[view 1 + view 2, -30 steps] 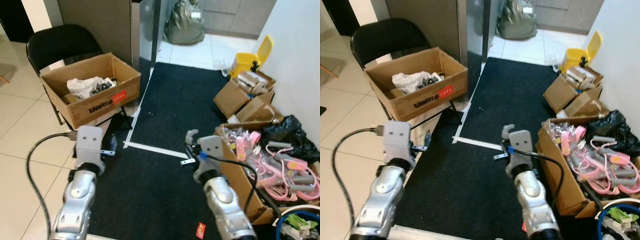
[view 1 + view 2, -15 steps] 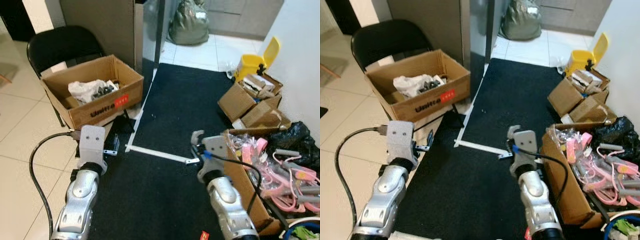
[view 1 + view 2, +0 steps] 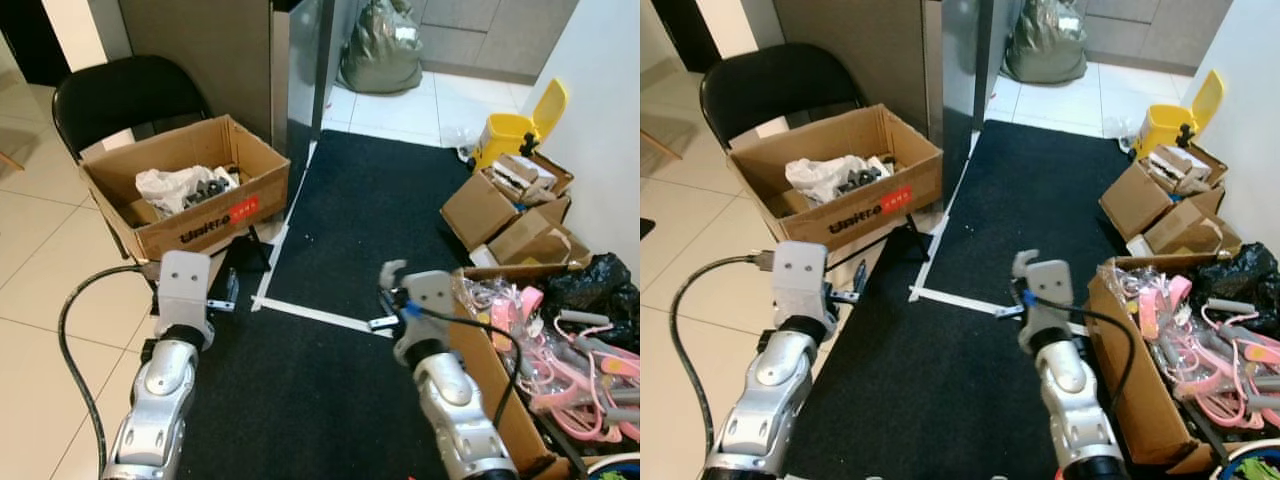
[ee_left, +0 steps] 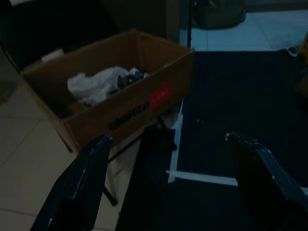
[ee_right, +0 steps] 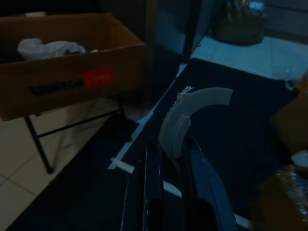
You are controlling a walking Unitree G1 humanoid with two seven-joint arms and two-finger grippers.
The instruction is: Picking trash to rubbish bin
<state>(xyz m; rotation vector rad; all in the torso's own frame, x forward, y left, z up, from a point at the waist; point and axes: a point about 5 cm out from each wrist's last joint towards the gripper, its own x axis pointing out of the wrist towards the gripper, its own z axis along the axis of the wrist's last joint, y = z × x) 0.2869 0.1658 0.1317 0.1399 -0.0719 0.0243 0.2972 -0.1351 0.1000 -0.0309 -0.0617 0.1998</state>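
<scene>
My right gripper (image 5: 168,150) is shut on a curved white plastic scrap (image 5: 192,111) that sticks up from between its black fingers. In the eye views that scrap (image 3: 390,271) hangs low over the black mat (image 3: 370,205). A small yellow rubbish bin (image 3: 508,128) with its lid raised stands at the far right by the wall. My left gripper (image 4: 169,138) is open and empty, held low near the mat's left edge (image 3: 222,298). It faces a cardboard box.
The cardboard box (image 3: 215,218) with a white bag inside sits on a black folding chair (image 3: 120,90) to the left. Open cartons (image 3: 490,205) and a box of pink hangers (image 3: 590,350) line the right wall. A grey sack (image 3: 380,50) lies beyond the mat.
The whole picture has shifted, so the camera moved. Both arms have moved a little at the same height and the right gripper still holds the white scrap.
</scene>
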